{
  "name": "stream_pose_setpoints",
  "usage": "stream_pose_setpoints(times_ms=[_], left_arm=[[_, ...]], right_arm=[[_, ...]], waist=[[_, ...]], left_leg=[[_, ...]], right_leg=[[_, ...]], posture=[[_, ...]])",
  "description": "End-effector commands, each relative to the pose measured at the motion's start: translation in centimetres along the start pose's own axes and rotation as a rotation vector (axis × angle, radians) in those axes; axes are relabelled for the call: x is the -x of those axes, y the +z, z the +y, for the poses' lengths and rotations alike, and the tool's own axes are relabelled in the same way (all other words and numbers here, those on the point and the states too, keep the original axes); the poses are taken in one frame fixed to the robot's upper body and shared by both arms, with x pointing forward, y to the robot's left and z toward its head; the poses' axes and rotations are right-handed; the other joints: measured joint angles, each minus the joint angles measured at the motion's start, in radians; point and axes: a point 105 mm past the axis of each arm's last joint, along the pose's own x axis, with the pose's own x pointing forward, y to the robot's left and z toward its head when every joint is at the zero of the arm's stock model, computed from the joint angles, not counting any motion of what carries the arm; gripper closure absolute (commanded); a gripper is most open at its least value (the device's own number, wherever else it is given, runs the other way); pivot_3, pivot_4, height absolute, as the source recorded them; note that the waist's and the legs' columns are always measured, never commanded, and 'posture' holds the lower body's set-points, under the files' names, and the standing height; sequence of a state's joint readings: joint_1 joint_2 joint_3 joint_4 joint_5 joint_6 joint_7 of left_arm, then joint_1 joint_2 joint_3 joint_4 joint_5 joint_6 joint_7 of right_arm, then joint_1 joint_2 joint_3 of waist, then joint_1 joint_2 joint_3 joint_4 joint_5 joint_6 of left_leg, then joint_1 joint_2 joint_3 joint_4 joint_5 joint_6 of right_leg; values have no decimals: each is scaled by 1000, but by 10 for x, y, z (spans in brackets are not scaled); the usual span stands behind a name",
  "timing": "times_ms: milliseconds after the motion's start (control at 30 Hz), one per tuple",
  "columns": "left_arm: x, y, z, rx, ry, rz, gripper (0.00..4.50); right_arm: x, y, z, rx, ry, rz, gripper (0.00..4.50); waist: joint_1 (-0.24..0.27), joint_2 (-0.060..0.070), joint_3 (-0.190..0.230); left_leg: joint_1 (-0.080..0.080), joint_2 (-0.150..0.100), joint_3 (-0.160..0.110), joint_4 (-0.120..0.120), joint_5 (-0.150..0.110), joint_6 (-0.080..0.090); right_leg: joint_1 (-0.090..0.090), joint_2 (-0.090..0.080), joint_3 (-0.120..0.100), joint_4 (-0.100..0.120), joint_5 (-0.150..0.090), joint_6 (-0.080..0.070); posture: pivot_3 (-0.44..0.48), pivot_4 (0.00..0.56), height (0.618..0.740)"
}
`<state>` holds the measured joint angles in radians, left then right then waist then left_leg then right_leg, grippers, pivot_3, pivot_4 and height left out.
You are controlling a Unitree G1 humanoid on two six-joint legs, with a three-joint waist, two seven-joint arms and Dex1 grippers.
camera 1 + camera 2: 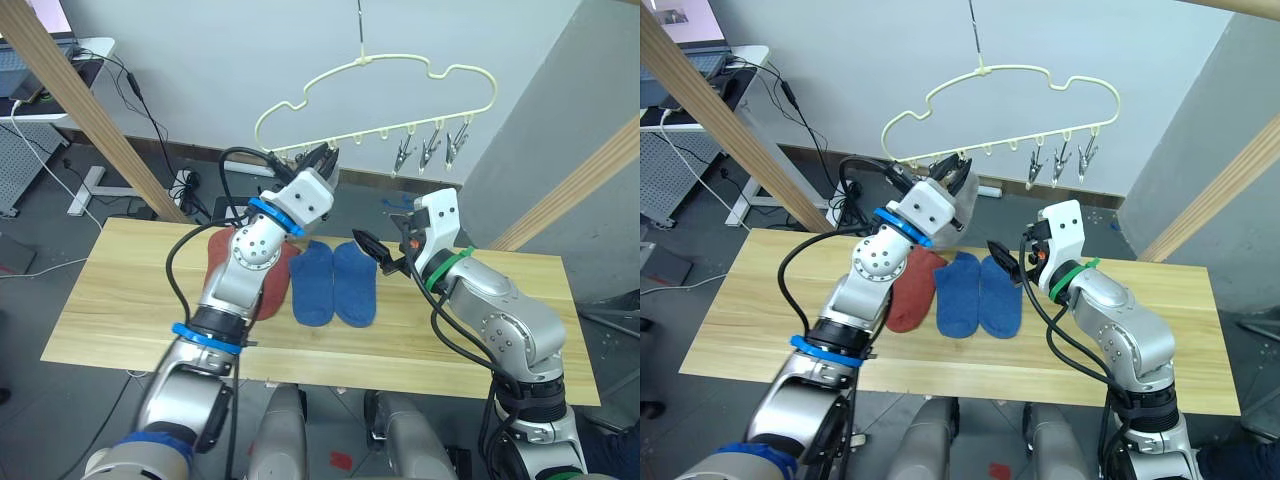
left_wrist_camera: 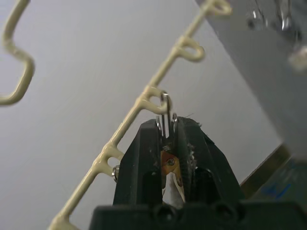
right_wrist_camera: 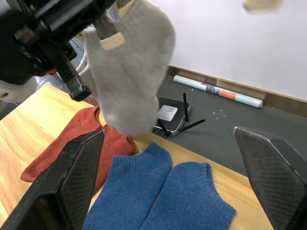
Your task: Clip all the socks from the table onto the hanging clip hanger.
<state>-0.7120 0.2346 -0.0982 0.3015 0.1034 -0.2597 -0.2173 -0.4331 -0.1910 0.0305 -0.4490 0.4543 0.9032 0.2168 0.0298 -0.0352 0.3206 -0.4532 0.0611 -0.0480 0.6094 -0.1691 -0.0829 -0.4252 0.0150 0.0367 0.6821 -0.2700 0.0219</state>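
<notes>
Across the lower frame, light wood counter (image 1: 120, 320) carrying blue socks (image 1: 333, 283) and rust-red socks (image 3: 72, 151). Upper centre, clip hanger (image 1: 400, 75). Beneath it, left end effector (image 1: 949, 170) clamped on a clip, grey sock (image 3: 132, 81) hanging below; right end effector (image 3: 168, 182) spread wide.

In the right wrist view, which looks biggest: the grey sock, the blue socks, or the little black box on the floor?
1. Grey sock, though it hangs nearest the camera.
2. Each blue sock; the two look alike.
3. Black box, farthest away.

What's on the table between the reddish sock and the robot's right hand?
Two blue socks lie side by side between the red sock and the open right hand, seen from the head camera.
</notes>
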Motion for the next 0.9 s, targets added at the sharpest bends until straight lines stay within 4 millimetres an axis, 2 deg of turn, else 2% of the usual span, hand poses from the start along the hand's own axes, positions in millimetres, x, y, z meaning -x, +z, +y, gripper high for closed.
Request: stream_pose_setpoints(times_ms=[33,300,467,633,733,900], left_arm=[[-5,24,25,195,119,-76,4326],[-11,14,29,671,165,10,4326],[-10,7,23,939,120,85,4326],[-4,1,22,1047,106,148,4326],[-2,-3,23,1183,119,171,4326],[1,-1,23,1281,90,194,4326]], right_arm=[[6,13,5,19,14,-60,0],[6,12,6,19,19,-56,0],[5,12,7,20,21,-56,0],[4,12,7,23,22,-55,0],[5,11,7,27,21,-53,0],[2,11,10,54,33,-51,0]], waist=[[-5,0,0],[-6,0,0],[-7,0,0],[-7,0,0],[-7,0,0],[-7,0,0]], left_leg=[[0,0,0,0,0,0],[1,0,0,1,0,0],[2,0,-1,1,0,0],[2,0,-1,1,0,0],[3,0,-1,1,0,0],[3,0,-1,2,0,0]], right_leg=[[0,0,0,0,0,0],[1,1,0,1,0,0],[2,1,0,1,-2,3],[2,1,0,1,-2,3],[3,1,0,1,-2,3],[4,1,0,1,-2,4]], posture=[[115,316,740],[115,317,740],[118,315,740],[120,312,740],[120,312,740],[124,308,740]])
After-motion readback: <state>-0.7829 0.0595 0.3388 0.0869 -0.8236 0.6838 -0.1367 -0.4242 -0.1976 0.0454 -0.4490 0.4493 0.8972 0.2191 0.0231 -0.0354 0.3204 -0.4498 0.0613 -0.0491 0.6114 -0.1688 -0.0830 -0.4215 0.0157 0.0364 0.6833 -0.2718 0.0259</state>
